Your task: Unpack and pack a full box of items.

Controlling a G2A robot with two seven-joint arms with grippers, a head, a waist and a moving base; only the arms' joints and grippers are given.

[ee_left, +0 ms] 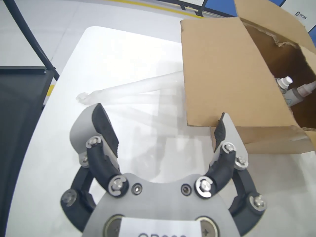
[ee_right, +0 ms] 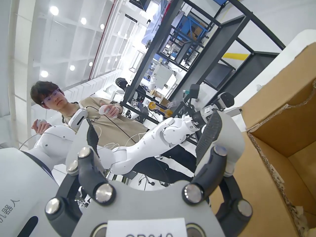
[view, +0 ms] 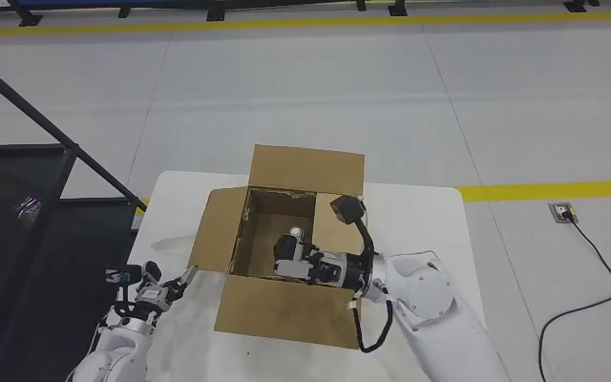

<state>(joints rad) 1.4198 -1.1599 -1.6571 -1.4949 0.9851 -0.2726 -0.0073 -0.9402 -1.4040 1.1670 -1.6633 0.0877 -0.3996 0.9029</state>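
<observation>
An open cardboard box (view: 286, 306) stands mid-table with its flaps folded outward. Inside it lie a white-capped bottle (ee_left: 285, 83) and a second bottle (ee_left: 302, 91); a white cap (view: 297, 231) shows in the top view. My right gripper (view: 286, 256) is over the box, and its wrist view shows it open (ee_right: 151, 122) with nothing between the fingers. My left gripper (ee_left: 160, 110) hangs open and empty over the table, just off the box's outer flap (ee_left: 222, 70), at the table's front left (view: 186, 280).
A clear plastic tube-like wrapper (ee_left: 138, 89) lies on the white table (view: 420, 205) between the left gripper and the box. A black frame (view: 57, 153) stands beside the table's left edge. Bare tabletop lies right of the box.
</observation>
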